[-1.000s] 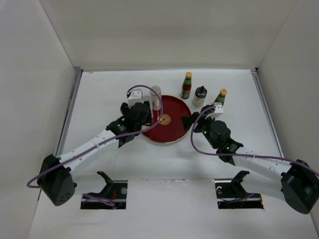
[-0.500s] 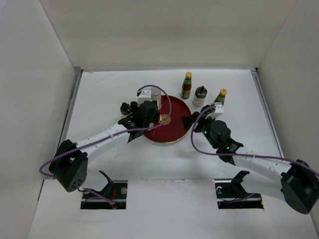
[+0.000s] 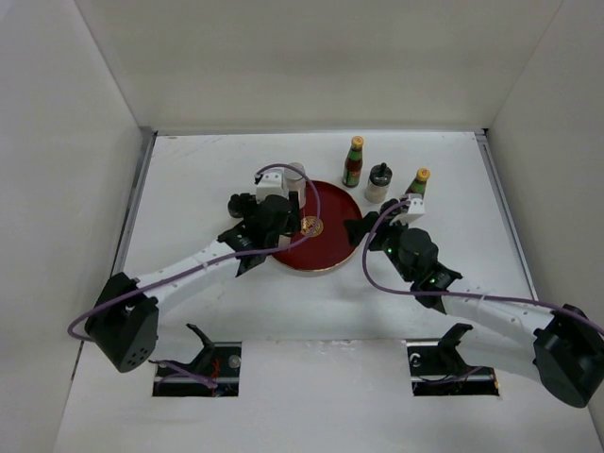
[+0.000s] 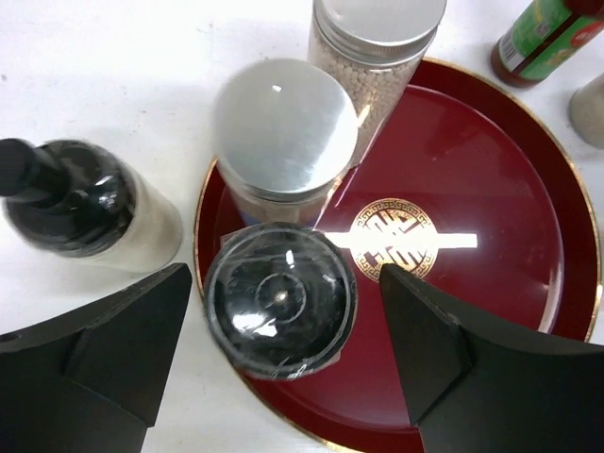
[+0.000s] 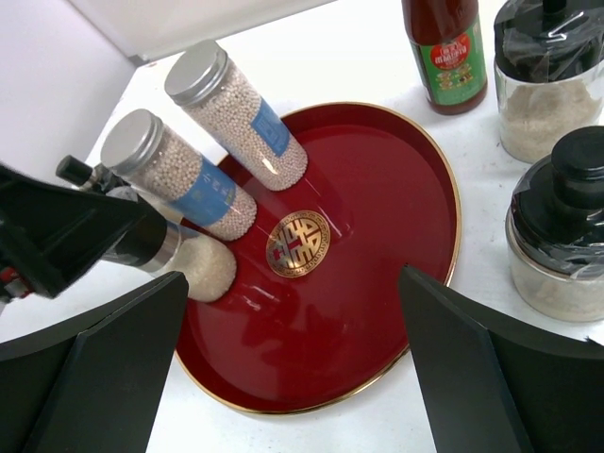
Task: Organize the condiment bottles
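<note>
My left gripper point(image 4: 283, 316) is open. Its jaws stand on either side of a black-topped pale shaker point(image 4: 280, 283) on the left rim of the red plate point(image 4: 491, 283), with small gaps on both sides. Two silver-capped shakers point(image 4: 283, 127) point(image 4: 377, 24) stand just beyond it, and another black-topped shaker point(image 4: 71, 198) stands on the table to the left. My right gripper point(image 5: 293, 321) is open and empty above the plate's near right part. A sauce bottle point(image 3: 354, 162), a black-topped shaker point(image 3: 378, 182) and a second sauce bottle point(image 3: 418, 184) stand behind the plate.
The red plate point(image 3: 330, 247) with its gold emblem lies at the table's middle. In the right wrist view a further black-topped shaker point(image 5: 566, 236) stands just right of the plate. White walls enclose the table on the left, right and back.
My left arm has shifted slightly right at the plate's left rim, then eased back a little. The right arm and the bottles behind the plate have not moved.
</note>
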`<state>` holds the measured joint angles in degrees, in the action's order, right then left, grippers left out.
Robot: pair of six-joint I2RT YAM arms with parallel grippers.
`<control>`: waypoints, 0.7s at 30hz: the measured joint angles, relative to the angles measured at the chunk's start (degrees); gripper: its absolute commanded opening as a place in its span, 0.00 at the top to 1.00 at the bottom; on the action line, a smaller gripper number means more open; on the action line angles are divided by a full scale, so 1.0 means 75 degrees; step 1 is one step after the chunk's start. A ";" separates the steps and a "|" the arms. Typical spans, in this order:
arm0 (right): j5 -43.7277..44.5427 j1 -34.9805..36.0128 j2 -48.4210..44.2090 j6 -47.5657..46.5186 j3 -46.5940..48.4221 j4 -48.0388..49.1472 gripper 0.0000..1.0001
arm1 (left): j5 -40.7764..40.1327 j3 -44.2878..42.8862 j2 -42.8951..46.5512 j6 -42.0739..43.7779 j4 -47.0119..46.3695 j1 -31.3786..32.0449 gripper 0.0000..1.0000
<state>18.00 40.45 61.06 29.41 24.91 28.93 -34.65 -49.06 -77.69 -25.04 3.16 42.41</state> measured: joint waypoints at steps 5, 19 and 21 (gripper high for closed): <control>0.0000 0.0000 -0.0061 0.0000 0.0000 0.0000 0.00 | -0.0254 0.0306 0.1247 0.0076 0.0064 -0.0076 0.19; 0.0000 0.0000 0.0017 0.0000 0.0003 0.0000 0.00 | 0.0064 0.0335 0.0554 -0.0122 0.0455 -0.2159 0.19; -0.0003 0.0000 0.0041 0.0000 0.0003 0.0000 0.00 | 0.0128 0.0335 0.0323 -0.0119 0.0388 -0.2224 0.20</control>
<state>17.98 40.45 61.36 29.41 24.93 28.93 -33.69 -46.54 -75.26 -25.93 6.07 25.74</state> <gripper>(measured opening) 0.998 0.807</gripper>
